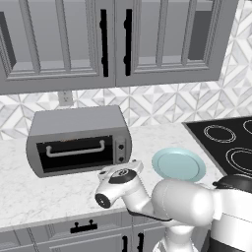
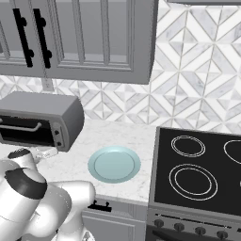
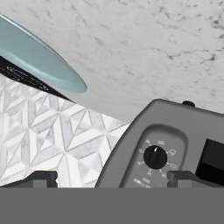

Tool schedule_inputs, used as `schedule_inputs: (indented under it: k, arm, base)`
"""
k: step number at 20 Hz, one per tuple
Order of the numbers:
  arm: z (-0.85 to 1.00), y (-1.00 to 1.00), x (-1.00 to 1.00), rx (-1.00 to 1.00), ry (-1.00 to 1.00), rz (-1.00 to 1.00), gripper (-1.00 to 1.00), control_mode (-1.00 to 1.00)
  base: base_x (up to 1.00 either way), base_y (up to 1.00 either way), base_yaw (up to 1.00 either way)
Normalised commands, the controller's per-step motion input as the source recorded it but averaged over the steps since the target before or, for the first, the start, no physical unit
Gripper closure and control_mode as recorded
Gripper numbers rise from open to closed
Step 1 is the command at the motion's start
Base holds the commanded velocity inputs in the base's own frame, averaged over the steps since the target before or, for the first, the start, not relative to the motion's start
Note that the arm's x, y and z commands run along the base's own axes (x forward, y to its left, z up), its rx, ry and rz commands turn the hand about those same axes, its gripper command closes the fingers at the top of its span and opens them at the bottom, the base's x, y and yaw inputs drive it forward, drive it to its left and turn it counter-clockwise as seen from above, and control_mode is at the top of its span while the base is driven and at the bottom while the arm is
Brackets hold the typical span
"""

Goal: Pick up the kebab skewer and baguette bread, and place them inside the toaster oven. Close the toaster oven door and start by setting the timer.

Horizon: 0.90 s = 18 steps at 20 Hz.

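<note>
The gripper (image 3: 112,179) is hanging spread wide and empty, facing the oven (image 1: 78,140) knob (image 3: 155,157); a plate (image 1: 178,164) is lying beside the oven.

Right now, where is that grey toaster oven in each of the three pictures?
Left base view: toaster oven on the counter, left of centre, door shut.
Right base view: at the left edge, partly cut off.
Hand view: lower right, rolled, knob showing.
Shared landmark: the light blue plate.
</note>
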Motion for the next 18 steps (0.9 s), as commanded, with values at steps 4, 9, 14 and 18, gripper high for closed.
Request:
schedule_inputs:
  k: [4, 9, 14, 18]
  arm:
    - [0.00, 0.00, 0.37, 0.06, 0.00, 0.09, -1.00, -1.00]
    - [-0.11, 0.00, 0.11, 0.03, 0.00, 0.09, -1.00, -1.00]
    - [-0.28, 0.00, 0.00, 0.04, 0.00, 0.05, -1.00, -1.00]
    - [-0.16, -0.05, 0.00, 0.09, 0.00, 0.00, -1.00, -1.00]
  base:
    - [0.00, 0.00, 0.00]
    - [0.00, 0.00, 0.00]
    - [0.00, 0.00, 0.00]
    - [0.00, 0.00, 0.00]
